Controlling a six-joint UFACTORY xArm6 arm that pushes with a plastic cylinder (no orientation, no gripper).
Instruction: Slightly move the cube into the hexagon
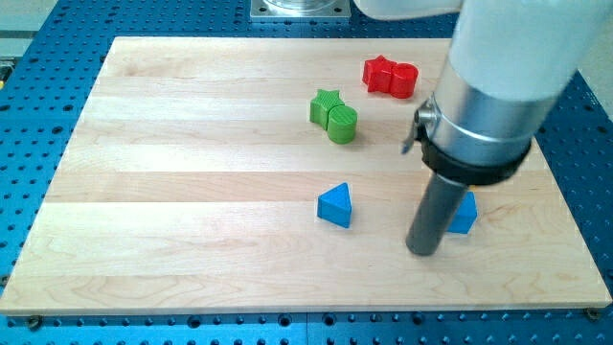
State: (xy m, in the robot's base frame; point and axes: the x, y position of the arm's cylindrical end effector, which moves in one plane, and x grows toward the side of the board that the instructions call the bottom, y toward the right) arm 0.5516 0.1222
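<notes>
My tip (422, 252) rests on the board at the view's lower right. A blue block (466, 213) lies just right of the rod, touching it or nearly so and partly hidden behind it; I cannot tell its shape. A blue triangular block (335, 204) lies about a block's width to the left of the tip. No block that I can make out as a cube or a hexagon shows plainly.
A green star (325, 103) touches a green rounded block (343, 124) at the upper middle. A red star (380, 72) touches another red block (405, 80) near the top right. The wooden board (192, 192) lies on a blue perforated table. The arm's body hides the board's upper right.
</notes>
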